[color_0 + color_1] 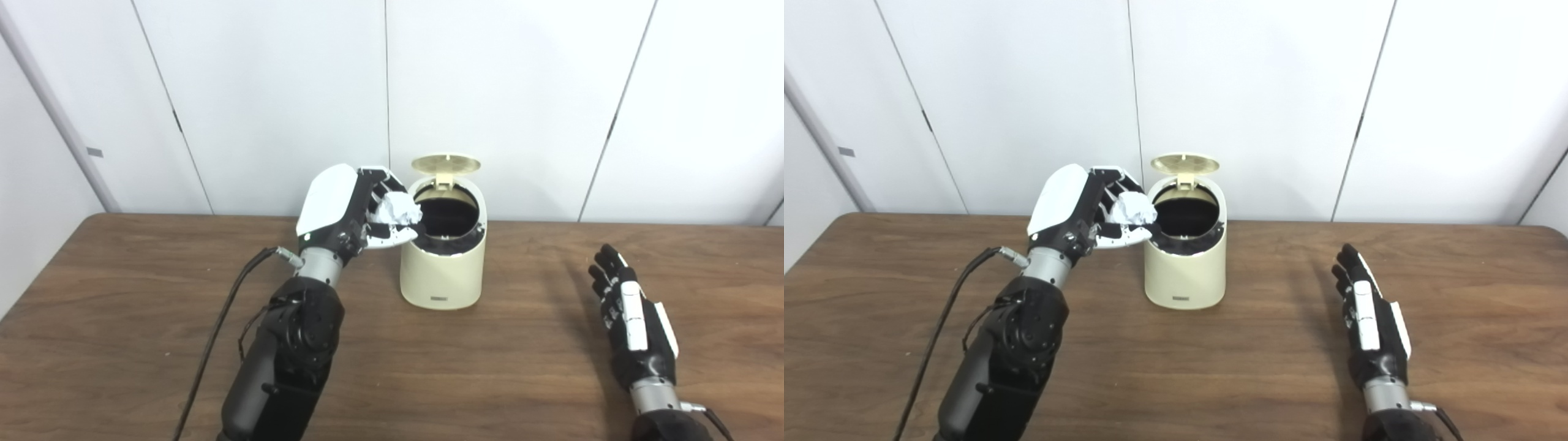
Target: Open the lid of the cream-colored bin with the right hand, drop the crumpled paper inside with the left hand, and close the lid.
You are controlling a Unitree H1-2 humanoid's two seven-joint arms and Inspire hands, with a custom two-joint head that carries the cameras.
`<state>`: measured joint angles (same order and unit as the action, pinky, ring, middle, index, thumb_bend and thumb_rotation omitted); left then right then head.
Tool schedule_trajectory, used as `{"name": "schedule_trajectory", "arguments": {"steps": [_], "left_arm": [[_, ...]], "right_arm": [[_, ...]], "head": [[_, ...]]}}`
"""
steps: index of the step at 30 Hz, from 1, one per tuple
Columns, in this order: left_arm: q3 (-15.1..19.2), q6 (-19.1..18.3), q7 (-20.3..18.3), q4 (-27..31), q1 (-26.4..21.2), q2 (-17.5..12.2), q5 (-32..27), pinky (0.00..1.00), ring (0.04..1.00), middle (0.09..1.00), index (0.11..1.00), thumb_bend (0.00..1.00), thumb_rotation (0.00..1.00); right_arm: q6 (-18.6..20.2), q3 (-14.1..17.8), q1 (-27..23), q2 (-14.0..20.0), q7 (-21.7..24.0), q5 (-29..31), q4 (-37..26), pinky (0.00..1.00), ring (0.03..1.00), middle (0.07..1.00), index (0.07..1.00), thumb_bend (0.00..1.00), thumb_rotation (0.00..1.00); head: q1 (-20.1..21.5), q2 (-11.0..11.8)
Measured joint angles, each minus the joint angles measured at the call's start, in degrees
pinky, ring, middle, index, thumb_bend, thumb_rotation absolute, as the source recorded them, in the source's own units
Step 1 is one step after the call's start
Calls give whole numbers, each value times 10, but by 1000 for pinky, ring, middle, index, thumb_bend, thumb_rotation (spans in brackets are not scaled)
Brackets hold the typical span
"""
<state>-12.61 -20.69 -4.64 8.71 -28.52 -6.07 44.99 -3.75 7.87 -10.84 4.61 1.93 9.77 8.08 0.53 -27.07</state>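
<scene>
Beside the bin's (442, 269) raised lid (445, 163), crumpled paper (398, 209) is held in the left hand's (358, 211) closed fingers (392, 231), undropped; the right hand (634, 321) lies empty, fingers spread; closing remains.

This looks like a lab or test room rather than a home. A wood-grain desk (490, 367) stands pushed against plain white wall panels (502, 92) split by thin dark vertical seams, with a grey strip (55, 110) slanting up the wall left of the desk. Nothing decorates the walls. On the desk, near its back edge, sits only a small cream-colored bin (442, 269). A black cable (214, 343) trails across the desk, left of the bin, from a robot arm (288, 355) in bare black housing.
</scene>
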Motion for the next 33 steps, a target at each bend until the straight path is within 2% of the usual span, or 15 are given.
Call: {"name": "schedule_trajectory", "arguments": {"steps": [6, 22, 33], "left_arm": [[-8, 13, 19, -25, -8, 10, -2, 343, 399, 494, 496, 474, 0], [-21, 34, 46, -75, -31, 29, -4, 312, 404, 505, 504, 471, 0], [-25, 44, 70, -121, -63, 37, -4, 307, 411, 512, 495, 471, 0]], "right_arm": [[0, -1, 1, 0, 0, -1, -2, 993, 940, 936, 918, 421, 877], [2, -7, 9, -5, -3, -7, -13, 981, 936, 934, 924, 439, 867], [2, -7, 8, -7, -4, -11, -12, 980, 932, 936, 927, 403, 881]], "head": [[4, -2], [13, -5], [16, -6]]}}
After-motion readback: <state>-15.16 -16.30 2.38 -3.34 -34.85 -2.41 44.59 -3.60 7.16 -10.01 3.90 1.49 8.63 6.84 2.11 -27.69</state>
